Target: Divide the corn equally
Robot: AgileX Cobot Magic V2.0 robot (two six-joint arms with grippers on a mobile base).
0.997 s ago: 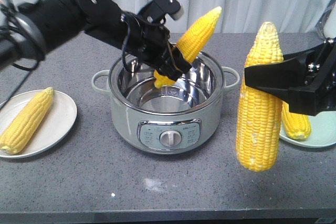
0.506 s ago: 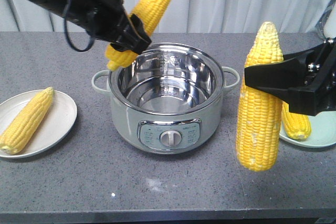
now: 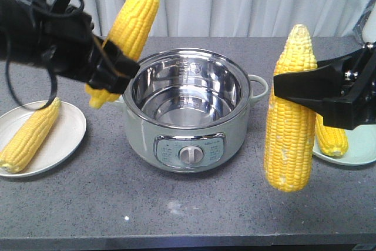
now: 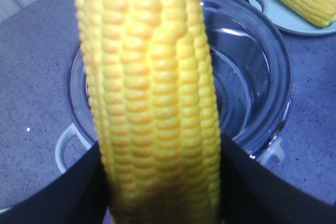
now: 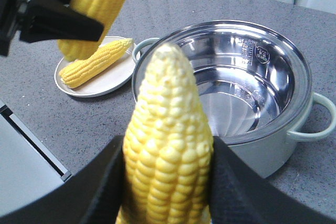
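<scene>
Left pincer (image 3: 113, 72): closed on cob 1 (image 3: 130, 27), held tilted over the counter (image 3: 176, 216), between pot (image 3: 187, 139) and left plate (image 3: 64, 139).
Right pincer (image 3: 294, 89): closed on cob 2 (image 3: 288, 145), held upright right of the pot.
Plated: cob 3 (image 3: 29, 136) is laid on the left plate, cob 4 (image 3: 332, 136) on the right plate (image 3: 364, 157).
Handling: cobs are judged stiff, weighty, slick; a mid-length grip is advised.

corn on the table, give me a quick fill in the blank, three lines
1. The pot is ____ inside.
2. The white plate carries ____ cob, as does the pale green plate.
3. The right hand holds its cob with the tip pointing ____.
Missing: empty; one; up
</scene>
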